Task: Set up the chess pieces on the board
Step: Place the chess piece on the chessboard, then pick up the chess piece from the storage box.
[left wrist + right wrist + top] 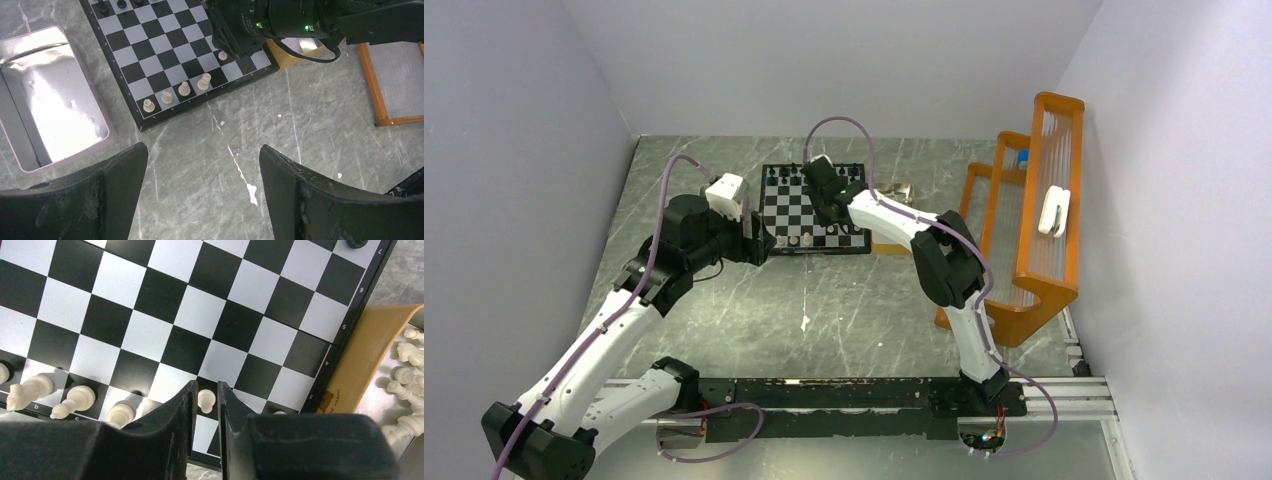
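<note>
Currently the right gripper (pixel 205 390) has its fingers narrowly around a cream pawn (pixel 206 401) standing near the chessboard (pixel 165 295) edge; can't tell if it's clamped. Left gripper (pixel 202 160) is spread wide, off the board.

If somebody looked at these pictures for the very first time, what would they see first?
Probably the black-and-white chessboard at the far middle of the table. The right gripper is low over its near edge, with one tiny cream pawn standing between its fingers. Next comes the tall orange rack on the right side, and the left gripper hanging wide open by the board's corner.
</note>
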Controlling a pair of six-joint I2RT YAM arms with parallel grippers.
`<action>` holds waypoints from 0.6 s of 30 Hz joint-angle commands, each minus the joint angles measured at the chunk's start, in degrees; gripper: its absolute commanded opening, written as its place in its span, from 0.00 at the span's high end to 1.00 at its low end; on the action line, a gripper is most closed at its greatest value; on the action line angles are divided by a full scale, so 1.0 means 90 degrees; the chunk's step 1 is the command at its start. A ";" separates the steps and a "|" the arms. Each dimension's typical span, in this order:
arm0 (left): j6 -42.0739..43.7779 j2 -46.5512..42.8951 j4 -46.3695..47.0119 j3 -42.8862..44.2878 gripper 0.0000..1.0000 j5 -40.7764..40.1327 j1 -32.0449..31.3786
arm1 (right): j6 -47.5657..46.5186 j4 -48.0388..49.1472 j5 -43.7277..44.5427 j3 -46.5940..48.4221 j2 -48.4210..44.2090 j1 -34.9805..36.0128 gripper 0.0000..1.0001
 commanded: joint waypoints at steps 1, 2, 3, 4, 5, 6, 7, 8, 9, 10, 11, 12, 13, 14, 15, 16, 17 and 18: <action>0.0012 -0.0066 -0.0014 0.0041 0.14 0.0070 0.0072 | -0.0080 -0.0088 0.0170 0.0199 -0.0304 -0.0013 0.74; 0.0012 -0.0066 -0.0013 0.0041 0.14 0.0071 0.0072 | -0.0085 -0.0096 0.0206 0.0191 -0.0392 -0.0034 0.73; 0.0016 -0.0060 -0.0013 0.0041 0.14 0.0063 0.0071 | -0.0083 -0.0094 0.0253 0.0155 -0.0501 -0.0044 0.72; 0.0017 -0.0068 -0.0013 0.0041 0.14 0.0056 0.0072 | -0.0094 -0.0071 0.0335 0.0102 -0.0616 -0.0078 0.71; 0.0017 -0.0066 -0.0013 0.0041 0.14 0.0057 0.0072 | -0.0101 -0.0025 0.0388 0.0035 -0.0740 -0.0114 0.70; 0.0017 -0.0066 -0.0013 0.0041 0.14 0.0048 0.0072 | -0.0094 0.0018 0.0443 -0.0050 -0.0875 -0.0158 0.70; 0.0013 -0.0067 -0.0013 0.0041 0.14 0.0046 0.0067 | -0.0095 0.0060 0.0470 -0.0139 -0.0983 -0.0225 0.70; 0.0016 -0.0079 -0.0013 0.0041 0.14 0.0046 0.0071 | -0.0095 0.0106 0.0509 -0.0222 -0.1131 -0.0294 0.70; 0.0016 -0.0076 -0.0013 0.0041 0.14 0.0046 0.0072 | -0.0103 0.0138 0.0547 -0.0301 -0.1221 -0.0377 0.70; 0.0017 -0.0076 -0.0013 0.0041 0.14 0.0046 0.0072 | -0.0105 0.0164 0.0582 -0.0367 -0.1296 -0.0452 0.70; 0.0013 -0.0076 -0.0013 0.0036 0.14 0.0046 0.0072 | -0.0107 0.0180 0.0592 -0.0443 -0.1371 -0.0540 0.70; 0.0012 -0.0076 -0.0013 0.0035 0.14 0.0051 0.0072 | -0.0101 0.0190 0.0563 -0.0504 -0.1433 -0.0633 0.70; 0.0012 -0.0077 -0.0013 0.0037 0.14 0.0054 0.0072 | -0.0083 0.0209 0.0511 -0.0563 -0.1490 -0.0728 0.70; 0.0012 -0.0071 -0.0013 0.0040 0.14 0.0053 0.0072 | -0.0067 0.0236 0.0452 -0.0634 -0.1560 -0.0815 0.70; 0.0008 -0.0066 -0.0013 0.0036 0.14 0.0055 0.0072 | -0.0073 0.0292 0.0400 -0.0711 -0.1623 -0.0889 0.70; 0.0016 -0.0066 -0.0013 0.0040 0.14 0.0055 0.0067 | -0.0083 0.0348 0.0365 -0.0823 -0.1676 -0.0938 0.70; 0.0015 -0.0066 -0.0013 0.0040 0.14 0.0053 0.0071 | -0.0097 0.0391 0.0348 -0.0880 -0.1711 -0.0980 0.71; 0.0012 -0.0066 -0.0013 0.0040 0.14 0.0047 0.0072 | -0.0104 0.0396 0.0333 -0.0909 -0.1727 -0.1018 0.71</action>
